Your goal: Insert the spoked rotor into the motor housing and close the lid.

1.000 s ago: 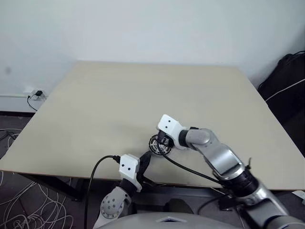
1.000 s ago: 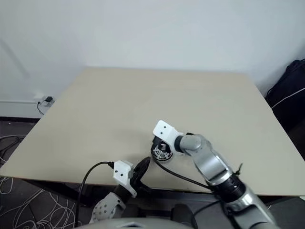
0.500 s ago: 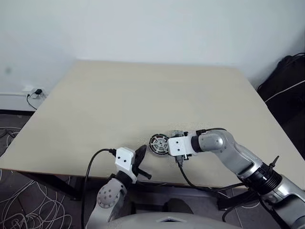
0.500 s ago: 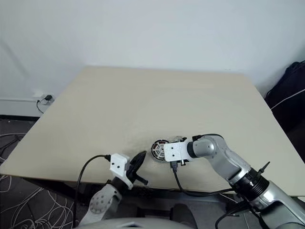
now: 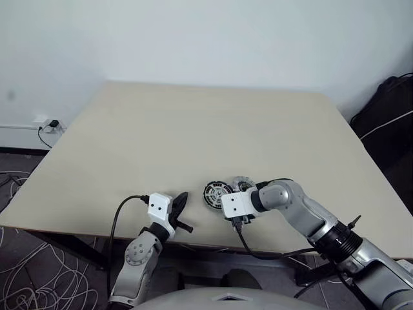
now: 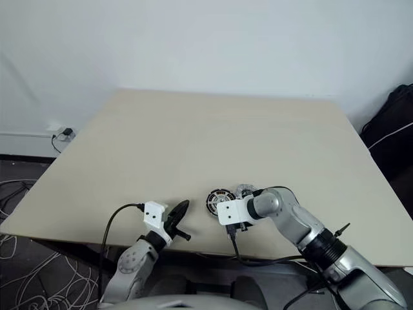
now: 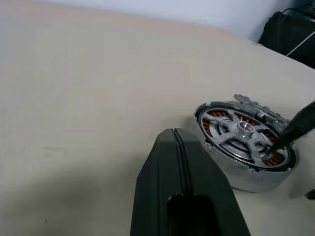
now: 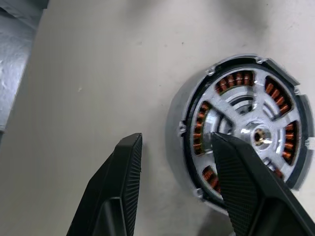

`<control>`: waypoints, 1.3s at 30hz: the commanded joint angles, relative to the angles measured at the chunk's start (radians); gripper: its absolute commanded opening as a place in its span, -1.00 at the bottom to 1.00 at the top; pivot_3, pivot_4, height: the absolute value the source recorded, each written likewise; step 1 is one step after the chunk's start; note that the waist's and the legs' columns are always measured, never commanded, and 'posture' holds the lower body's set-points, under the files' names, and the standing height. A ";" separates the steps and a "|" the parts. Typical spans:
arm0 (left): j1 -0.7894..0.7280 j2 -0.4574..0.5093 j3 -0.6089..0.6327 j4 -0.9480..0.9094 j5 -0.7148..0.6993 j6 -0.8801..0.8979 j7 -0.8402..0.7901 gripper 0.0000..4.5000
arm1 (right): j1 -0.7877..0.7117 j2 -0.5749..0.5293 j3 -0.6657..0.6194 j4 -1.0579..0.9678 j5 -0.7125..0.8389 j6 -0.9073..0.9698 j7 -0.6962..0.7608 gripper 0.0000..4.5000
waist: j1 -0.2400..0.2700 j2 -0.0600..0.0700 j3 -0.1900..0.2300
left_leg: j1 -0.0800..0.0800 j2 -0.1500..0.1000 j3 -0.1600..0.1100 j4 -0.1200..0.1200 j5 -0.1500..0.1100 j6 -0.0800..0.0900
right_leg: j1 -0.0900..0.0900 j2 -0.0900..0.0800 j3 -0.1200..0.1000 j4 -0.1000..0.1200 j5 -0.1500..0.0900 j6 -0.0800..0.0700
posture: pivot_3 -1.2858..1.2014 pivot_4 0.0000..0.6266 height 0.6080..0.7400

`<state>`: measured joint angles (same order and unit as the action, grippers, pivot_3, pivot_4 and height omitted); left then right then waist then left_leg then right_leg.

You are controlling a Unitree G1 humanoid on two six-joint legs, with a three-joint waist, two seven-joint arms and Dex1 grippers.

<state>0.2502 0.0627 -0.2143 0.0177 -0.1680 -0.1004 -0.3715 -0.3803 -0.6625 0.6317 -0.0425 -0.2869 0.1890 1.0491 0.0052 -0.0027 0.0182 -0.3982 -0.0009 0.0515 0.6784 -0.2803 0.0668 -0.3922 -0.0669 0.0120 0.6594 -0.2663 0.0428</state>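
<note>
The motor housing [image 8: 189, 123] stands near the table's front edge, silver-walled. The spoked rotor [image 8: 256, 133] lies inside it, with copper windings showing between the silver spokes. The lid [image 7: 259, 106], a grey notched disc, sits just behind the housing [image 5: 216, 194]; whether they touch I cannot tell. My right gripper [image 8: 174, 142] is open, coming in from the housing's right side. One finger hangs over the rotor and the other is outside the housing's wall. My left gripper [image 5: 183, 196] is shut and holds nothing, a short way left of the housing, pointing forward past it.
The beige table [image 5: 193, 129] stretches bare toward the white wall. A black bag [image 5: 387, 110] lies off its right side. Cables [image 5: 32, 284] are strewn on the floor at the left, below the table's front edge.
My right gripper came down from above the housing, and its wrist swung round to the housing's right side. My left gripper slid left and further onto the table. The housing stayed put.
</note>
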 commanded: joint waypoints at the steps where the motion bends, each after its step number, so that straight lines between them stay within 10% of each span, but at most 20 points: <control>1: 0.013 -0.018 -0.021 -0.043 0.008 -0.029 0.003 -1.00 | -0.040 0.009 -0.016 0.026 -0.014 -0.007 0.021 0.06 | 0.000 0.000 0.000 | 0.000 0.000 0.000 0.000 0.000 0.000 | 0.000 0.000 0.000 0.000 0.000 0.000 | 0.03 -1.00 1.00; 10: 0.071 -0.026 -0.041 -0.044 0.025 -0.074 0.005 -1.00 | -0.033 0.018 -0.039 0.024 -0.013 0.016 0.038 -0.94 | -0.003 0.003 -0.002 | 0.000 -0.001 0.000 0.000 0.000 0.000 | 0.000 -0.003 -0.001 0.000 0.001 -0.002 | 0.03 -1.00 1.00; 39: 0.117 -0.014 -0.050 0.009 0.011 -0.155 -0.069 -1.00 | 0.214 0.063 -0.238 -0.528 0.114 0.930 -0.190 -0.95 | 0.023 0.007 -0.005 | -0.016 -0.008 0.001 0.003 -0.001 0.005 | -0.013 -0.012 -0.005 -0.001 0.002 -0.002 | 0.03 -1.00 1.00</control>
<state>0.3780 0.0573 -0.2514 0.0626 -0.1587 -0.2528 -0.4402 -0.1269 -0.6089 0.4062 -0.5233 -0.1869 1.1175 0.8836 0.0279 0.0047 0.0132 -0.4142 -0.0086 0.0523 0.6812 -0.2810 0.0721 -0.4057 -0.0787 0.0066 0.6592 -0.2638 0.0407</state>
